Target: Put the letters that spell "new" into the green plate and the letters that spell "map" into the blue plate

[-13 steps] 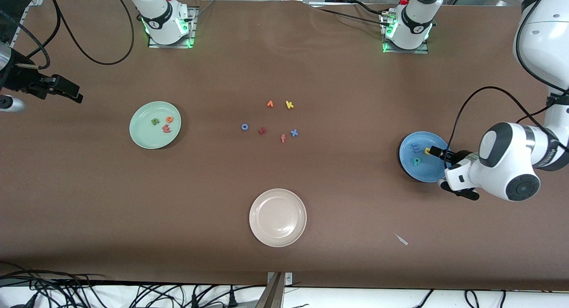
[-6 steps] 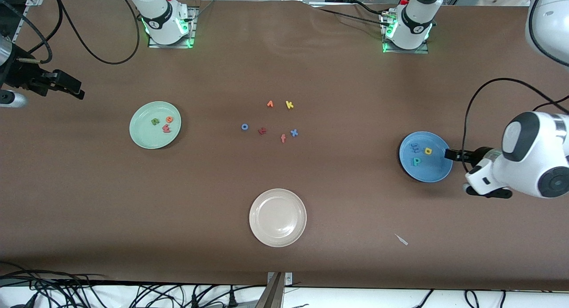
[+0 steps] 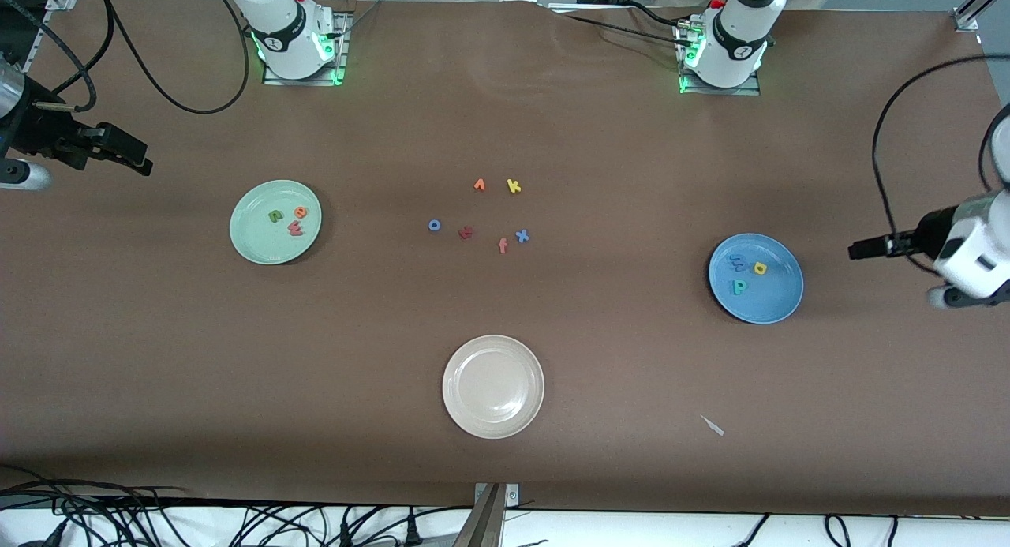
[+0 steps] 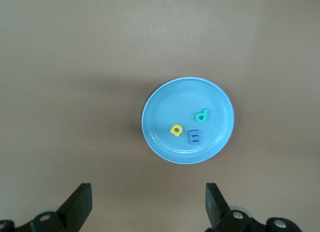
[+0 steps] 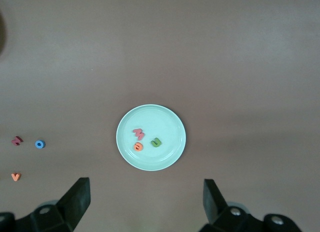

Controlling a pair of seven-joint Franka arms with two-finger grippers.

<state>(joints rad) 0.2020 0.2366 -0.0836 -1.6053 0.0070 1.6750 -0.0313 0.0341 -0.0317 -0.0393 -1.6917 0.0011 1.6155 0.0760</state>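
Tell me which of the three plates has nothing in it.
The beige plate, the one nearest the front camera. The green plate holds three letters and the blue plate holds three more.

Scene evenly lit from overhead; brown table (image 3: 600, 136) rendered matte, without glare. Soft, short shadows cast under green plate (image 3: 274, 221), blue plate (image 3: 769, 298) and beige plate (image 3: 493, 386). Faint sheen seen on beige plate rim. Green glow emitted at arm bases. Wrist views slightly darkened toward corners; focus sharp, letters legible throughout.
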